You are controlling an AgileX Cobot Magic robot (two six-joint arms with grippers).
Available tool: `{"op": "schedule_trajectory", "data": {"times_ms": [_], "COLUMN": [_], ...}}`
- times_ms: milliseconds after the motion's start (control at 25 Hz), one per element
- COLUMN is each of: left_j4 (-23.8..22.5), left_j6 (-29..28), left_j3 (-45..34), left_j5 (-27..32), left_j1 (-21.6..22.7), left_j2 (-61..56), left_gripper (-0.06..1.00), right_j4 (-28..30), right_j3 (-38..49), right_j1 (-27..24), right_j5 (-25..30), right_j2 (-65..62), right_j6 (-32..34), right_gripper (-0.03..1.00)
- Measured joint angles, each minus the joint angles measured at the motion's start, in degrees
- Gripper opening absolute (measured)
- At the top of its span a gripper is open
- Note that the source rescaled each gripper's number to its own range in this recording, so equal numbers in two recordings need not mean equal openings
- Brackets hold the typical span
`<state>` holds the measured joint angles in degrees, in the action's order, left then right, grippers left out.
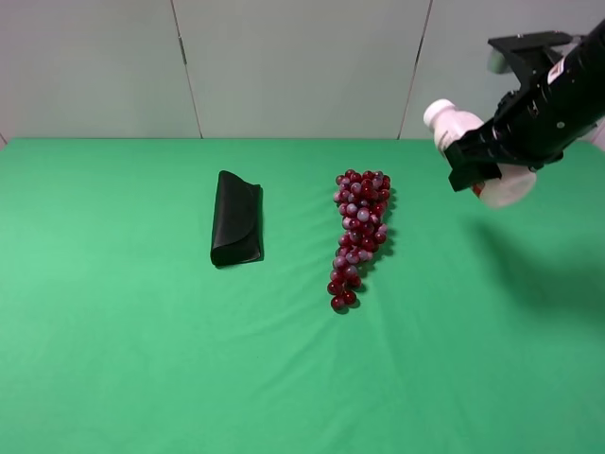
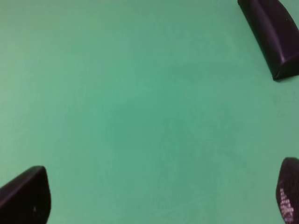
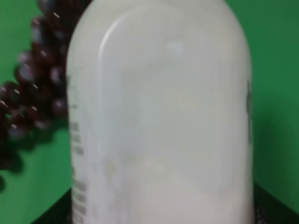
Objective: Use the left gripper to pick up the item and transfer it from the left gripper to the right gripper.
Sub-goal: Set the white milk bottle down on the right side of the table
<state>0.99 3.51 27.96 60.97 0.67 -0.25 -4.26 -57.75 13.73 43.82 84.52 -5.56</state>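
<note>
Hanging in the air over the right side of the green table (image 1: pixel 113 359), the small white plastic bottle (image 1: pixel 473 151) lies tilted, its screw cap (image 1: pixel 438 113) pointing up and toward the table's middle, clamped across its body by the right gripper (image 1: pixel 484 161). In the right wrist view the bottle (image 3: pixel 159 116) fills nearly the whole picture, smooth and slightly glossy, with a strip of small print down one edge. It looks light and stiff, probably a thin rigid shell that will not give much under pressure; the slick wall is the likely weak point, so a hold across the straight middle of the body seems safer than one on the rounded shoulder or the cap. A little red shows near its base in the high view.

Beyond it lie the bunch of red grapes (image 1: pixel 358 236) and, further left, the black folded case (image 1: pixel 236 219).

The left gripper (image 2: pixel 159 198) holds nothing, its fingers (image 2: pixel 25 196) spread wide above bare cloth, with the case (image 2: pixel 275 35) nearby.
</note>
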Motion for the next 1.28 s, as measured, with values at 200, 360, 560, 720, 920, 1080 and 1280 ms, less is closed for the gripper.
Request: {"op": "schedule_trajectory", "data": {"times_ms": [200,360,560,720,920,1080,1280], "left_j4": [0.00,0.00,0.00,0.00,-0.05,-0.05,-0.05], "left_j6": [0.00,0.00,0.00,0.00,0.00,0.00,0.00], "left_j3": [0.00,0.00,0.00,0.00,0.00,0.00,0.00], "left_j5": [0.00,0.00,-0.05,-0.04,-0.12,-0.12,-0.12], "left_j1": [0.00,0.00,0.00,0.00,0.00,0.00,0.00], "left_j2": [0.00,0.00,0.00,0.00,0.00,0.00,0.00], "left_gripper": [0.93,0.93,0.93,0.93,0.93,0.93,0.93], "right_j4": [0.00,0.00,0.03,0.11,0.54,0.87,0.98], "right_j3": [3.64,4.95,7.16,9.23,10.14,10.78,10.97], "right_j1": [-1.07,-1.07,-1.07,-1.07,-1.07,-1.07,-1.07], "right_j5": [-1.99,-3.55,-5.98,-7.54,-8.74,-9.70,-10.14], "right_j2": [2.09,3.74,5.99,8.06,10.52,12.64,14.21], "right_j6": [0.00,0.00,0.00,0.00,0.30,0.95,1.28], "right_gripper": [0.00,0.00,0.00,0.00,0.00,0.00,0.00]}}
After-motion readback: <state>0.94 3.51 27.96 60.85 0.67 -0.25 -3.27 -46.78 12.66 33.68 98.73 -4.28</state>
